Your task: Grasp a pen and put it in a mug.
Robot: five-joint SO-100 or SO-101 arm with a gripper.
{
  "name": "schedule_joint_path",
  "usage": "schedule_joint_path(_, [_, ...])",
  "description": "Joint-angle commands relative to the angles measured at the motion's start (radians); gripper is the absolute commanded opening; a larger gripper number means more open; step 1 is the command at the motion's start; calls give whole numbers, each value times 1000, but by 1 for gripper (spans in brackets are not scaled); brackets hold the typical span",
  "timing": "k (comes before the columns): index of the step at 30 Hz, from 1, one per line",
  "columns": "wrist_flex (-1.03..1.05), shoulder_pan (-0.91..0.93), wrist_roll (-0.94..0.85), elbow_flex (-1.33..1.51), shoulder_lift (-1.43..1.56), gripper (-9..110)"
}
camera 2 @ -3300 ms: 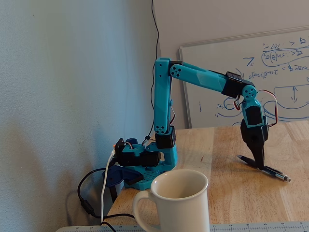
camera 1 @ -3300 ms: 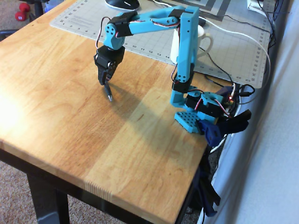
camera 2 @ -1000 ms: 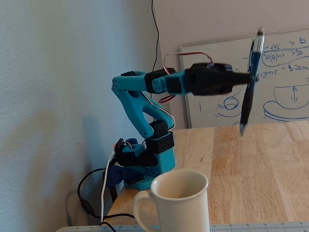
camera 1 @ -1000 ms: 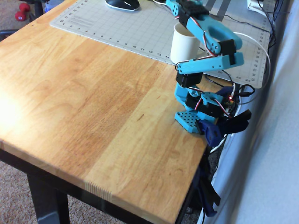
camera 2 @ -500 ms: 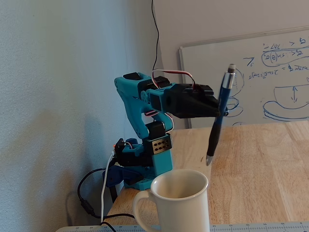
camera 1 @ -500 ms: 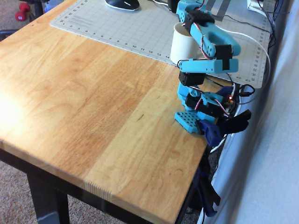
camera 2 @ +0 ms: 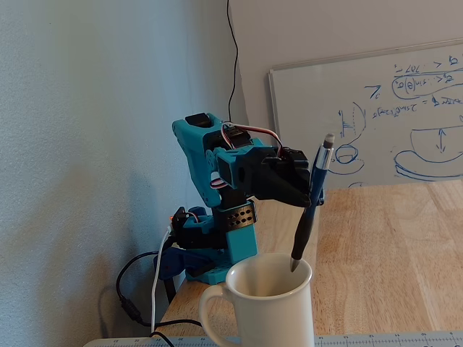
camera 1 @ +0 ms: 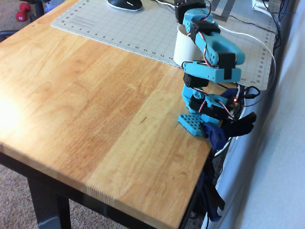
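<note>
In the fixed view my gripper [camera 2: 312,191] is shut on the pen [camera 2: 307,224], gripping its upper part. The pen hangs nearly upright with a slight tilt, its grey cap up and its dark tip down. The tip sits at about rim height over the opening of the white mug [camera 2: 260,307], near the far side of the rim. The mug's handle points left in this view. In the overhead view the arm [camera 1: 217,52] reaches over the mug [camera 1: 183,47] and covers most of it; the pen does not show there.
The mug stands on a grey cutting mat [camera 1: 119,24] at the back of the wooden table [camera 1: 95,109]. A computer mouse [camera 1: 125,4] lies at the mat's far edge. Black cables [camera 2: 134,303] hang beside the arm's base [camera 1: 202,119] at the table edge. A whiteboard [camera 2: 376,123] leans on the wall.
</note>
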Motion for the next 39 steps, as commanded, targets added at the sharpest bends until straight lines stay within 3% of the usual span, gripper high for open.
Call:
schedule_joint_path(1, [-32, 3, -8, -2, 51, 5])
schedule_joint_path(27, [-32, 0, -12, 18, 66, 6])
schedule_joint_path(39, [-31, -5, -11, 11, 77, 18])
